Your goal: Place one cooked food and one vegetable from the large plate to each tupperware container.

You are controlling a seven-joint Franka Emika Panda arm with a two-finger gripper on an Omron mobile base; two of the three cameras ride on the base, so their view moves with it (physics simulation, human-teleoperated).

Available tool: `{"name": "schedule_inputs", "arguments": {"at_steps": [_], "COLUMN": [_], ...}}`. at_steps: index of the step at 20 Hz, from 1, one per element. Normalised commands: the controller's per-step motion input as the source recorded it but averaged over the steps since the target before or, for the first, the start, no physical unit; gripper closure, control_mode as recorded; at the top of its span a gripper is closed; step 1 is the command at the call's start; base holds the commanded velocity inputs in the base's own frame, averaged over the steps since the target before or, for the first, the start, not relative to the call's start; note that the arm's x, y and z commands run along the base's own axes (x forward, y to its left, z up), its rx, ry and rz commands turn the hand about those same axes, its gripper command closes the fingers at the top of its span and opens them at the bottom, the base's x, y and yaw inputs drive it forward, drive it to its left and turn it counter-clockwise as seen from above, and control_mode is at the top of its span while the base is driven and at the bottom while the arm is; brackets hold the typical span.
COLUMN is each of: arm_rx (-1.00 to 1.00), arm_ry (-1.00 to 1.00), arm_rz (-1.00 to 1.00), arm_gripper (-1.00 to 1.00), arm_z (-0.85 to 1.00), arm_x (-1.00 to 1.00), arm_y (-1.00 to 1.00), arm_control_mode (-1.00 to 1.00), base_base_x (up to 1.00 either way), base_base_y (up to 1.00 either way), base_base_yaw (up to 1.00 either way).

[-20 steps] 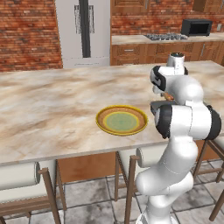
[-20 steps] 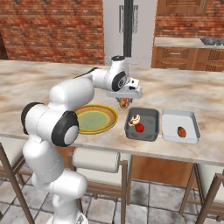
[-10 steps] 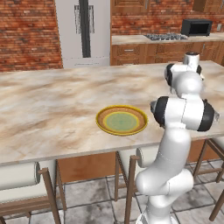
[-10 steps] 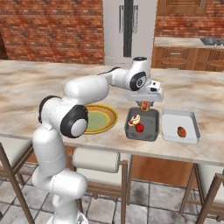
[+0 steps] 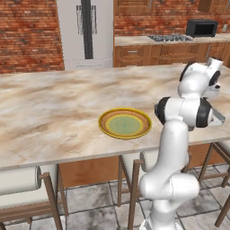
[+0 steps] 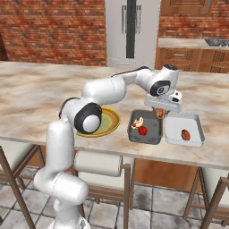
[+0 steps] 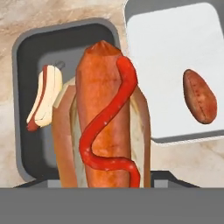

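Note:
My gripper (image 6: 160, 112) is shut on a hot dog (image 7: 105, 122) in a bun with a red ketchup line. It hangs over the seam between the two tupperware containers. The darker container (image 6: 152, 134) (image 7: 26, 57) holds a smaller hot dog (image 6: 137, 121) (image 7: 43, 98) and a red round vegetable (image 6: 143, 130). In the lighter container (image 6: 194, 123) (image 7: 166, 48) lies a brown oval vegetable (image 6: 185, 134) (image 7: 200, 96). The large plate (image 6: 114, 120) (image 5: 108, 117) sits to the left of the containers, its green centre showing. The held hot dog hides my fingertips in the hand view.
The containers sit close to the counter's front edge (image 6: 179, 157). Padded stools (image 6: 98, 163) (image 5: 20, 179) stand below that edge. My own arm (image 5: 184, 112) blocks most of the containers in the left base view; one corner (image 5: 218, 119) shows.
The arm has swung right, carrying the hot dog from beside the plate, over the darker container, to the gap between the two containers.

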Motion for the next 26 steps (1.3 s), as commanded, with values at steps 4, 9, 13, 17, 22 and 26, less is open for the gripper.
{"name": "schedule_inputs", "arguments": {"at_steps": [4, 9, 13, 17, 22, 26], "arm_rx": [-0.02, -0.01, -0.16, -0.27, -0.28, -0.02], "arm_ry": [0.08, 0.04, -0.04, 0.00, -0.01, -0.02], "arm_rz": [-0.03, -0.01, 0.00, 0.00, 0.05, 0.01], "arm_gripper": [1.00, 1.00, 1.00, 1.00, 1.00, 1.00], "arm_z": [-0.57, -0.51, -0.25, -0.55, -0.69, -0.05], "arm_x": [0.30, 0.35, 0.29, 0.41, 0.03, 0.03], "arm_y": [-0.46, -0.56, -0.36, -0.15, 0.00, -0.14], "arm_control_mode": [-1.00, -1.00, -1.00, -1.00, -1.00, -1.00], "base_base_x": [0.00, 0.00, 0.00, 0.00, 0.00, 0.00], "base_base_y": [0.00, 0.00, 0.00, 0.00, 0.00, 0.00], "base_base_yaw": [0.00, 0.00, 0.00, 0.00, 0.00, 0.00]}}
